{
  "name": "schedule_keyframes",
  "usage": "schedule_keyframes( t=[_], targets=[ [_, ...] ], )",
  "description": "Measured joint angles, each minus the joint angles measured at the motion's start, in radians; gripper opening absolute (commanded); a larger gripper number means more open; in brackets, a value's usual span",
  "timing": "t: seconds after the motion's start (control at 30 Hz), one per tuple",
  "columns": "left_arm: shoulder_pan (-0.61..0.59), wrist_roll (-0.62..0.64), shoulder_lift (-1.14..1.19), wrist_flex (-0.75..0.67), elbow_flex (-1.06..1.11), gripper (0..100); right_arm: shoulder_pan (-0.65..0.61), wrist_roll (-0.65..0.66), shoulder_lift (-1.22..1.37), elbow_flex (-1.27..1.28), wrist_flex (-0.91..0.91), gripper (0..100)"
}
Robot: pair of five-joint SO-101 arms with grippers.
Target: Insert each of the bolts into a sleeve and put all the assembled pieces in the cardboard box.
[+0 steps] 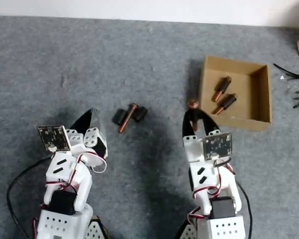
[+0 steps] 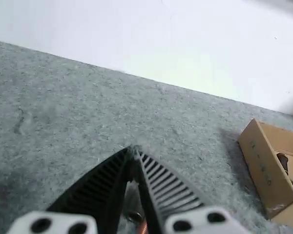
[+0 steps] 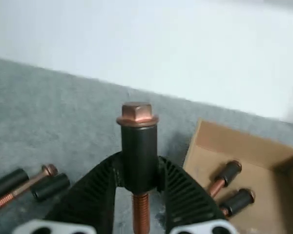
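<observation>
**Right wrist view: right gripper (image 3: 138,170) pinching a sleeved bolt (image 3: 138,146), just beside the cardboard box (image 3: 219,146)**

- Right gripper: fingers clamped on the black sleeve from both sides. The copper hex head stands above the sleeve and the threaded shank sticks out below, between the fingers. The piece is held upright.
- High view: the right gripper (image 1: 195,118) sits just off the near left corner of the cardboard box (image 1: 234,121). The sleeved bolt's head (image 1: 193,104) is next to the box's left wall, outside the box.
- The box sits toward the right edge of the desk (image 1: 139,59), open side up. Inside it are two assembled pieces (image 1: 222,88) (image 1: 225,103), lying side by side and roughly parallel, heads pointing toward the far right corner of the desk.
- Mid-desk, between the arms: one loose bolt (image 1: 128,118) lies diagonally, with a bare sleeve (image 1: 120,117) against one side and a second bare sleeve (image 1: 140,113) against the other.
- Left gripper (image 2: 133,153): fingers pressed together at the tips. In the high view it (image 1: 91,118) is near the left sleeve, not touching it.
- Right edge of the desk: a few small black bits (image 1: 295,94), the nearest just beside the box.
</observation>
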Motion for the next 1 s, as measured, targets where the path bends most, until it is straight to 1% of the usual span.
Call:
schedule_keyframes(
  t=[0.13,0.27,0.37,0.53,0.67,0.8,0.93,1.0],
  targets=[
    [0.0,0.0,0.0,0.0,0.0,2,0.017,0.0,0.196,-0.092,-0.074,0.5],
    [0.0,-0.003,0.0,0.0,0.0,2,0.083,-0.012,0.517,-0.279,-0.18,0.5],
    [0.0,-0.003,0.0,0.0,0.0,2,0.144,-0.083,0.812,-0.463,-0.227,0.5],
    [-0.002,-0.003,0.0,0.0,0.0,2,0.233,-0.23,1.3,-0.787,-0.239,0.8],
    [0.0,-0.003,0.0,0.0,0.0,2,0.27,-0.296,1.596,-0.964,-0.239,0.9],
    [0.0,-0.003,0.0,0.0,0.0,2,0.269,-0.304,1.749,-1.002,-0.239,1.0],
    [0.0,-0.006,0.0,0.0,0.0,2,0.269,-0.307,1.783,-1.008,-0.239,1.3],
    [0.0,-0.008,0.0,0.0,0.0,2,0.258,-0.307,1.786,-1.01,-0.239,4.3]
  ],
)
